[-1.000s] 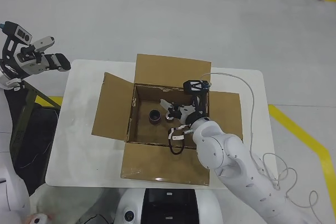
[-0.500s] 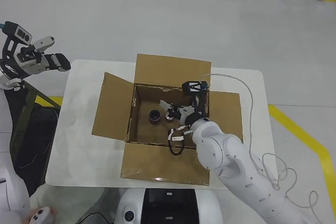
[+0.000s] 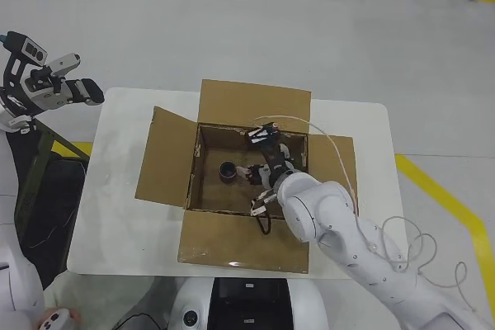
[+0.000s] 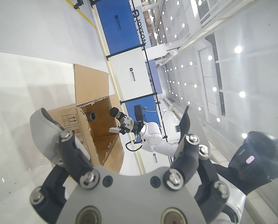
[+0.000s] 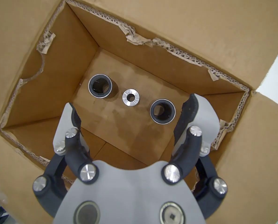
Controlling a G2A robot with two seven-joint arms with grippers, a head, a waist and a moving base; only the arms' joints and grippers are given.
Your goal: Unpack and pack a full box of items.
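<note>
The right gripper [image 5: 130,100] hangs over the open cardboard box [image 5: 59,54], fingers spread wide and holding nothing. On the box floor three parts stand in a row, apart from one another: a black bushing [image 5: 162,114] with a bright rim, a silver collar [image 5: 130,97], then a second black bushing [image 5: 100,86]. They look like steel: dense, rigid and smooth-sided, so likely to slip under a light pinch. I would grip a bushing squarely across its outer wall, at mid-height. Seen from the top, the box sits at the middle of the surface [image 3: 115,214]. The left gripper [image 3: 78,76] hangs off the surface at 10 o'clock, fingers apart and empty.
</note>
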